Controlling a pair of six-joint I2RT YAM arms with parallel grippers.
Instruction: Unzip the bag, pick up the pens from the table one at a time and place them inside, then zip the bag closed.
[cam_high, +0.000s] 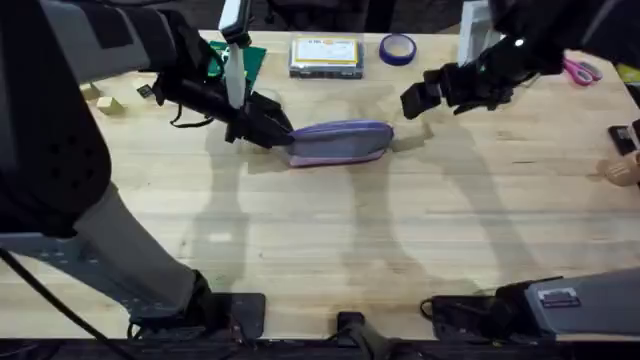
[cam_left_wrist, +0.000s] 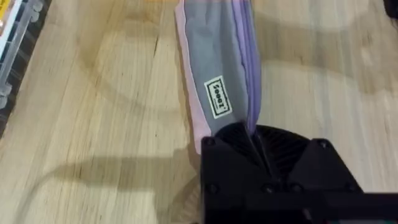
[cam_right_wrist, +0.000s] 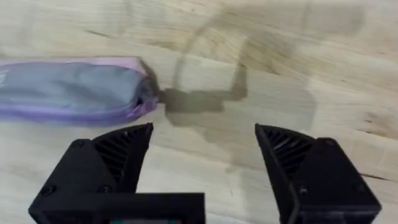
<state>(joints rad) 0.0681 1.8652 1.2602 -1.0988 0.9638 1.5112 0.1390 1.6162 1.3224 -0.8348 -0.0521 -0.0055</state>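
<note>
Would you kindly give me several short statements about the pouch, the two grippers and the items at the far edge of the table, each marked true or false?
1. The left gripper is shut on one end of the lilac pouch. True.
2. The right gripper is clamped on the pouch's other end. False: its fingers are open and it hangs clear of the pouch, with bare table below.
3. The pouch stands upright on its end. False: it lies flat on the table.
4. A clear plastic box with a yellow label sits near the far edge, beside a purple tape roll. True.
5. Pink-handled scissors rest on the pouch. False: they lie far off, toward the right.
</note>
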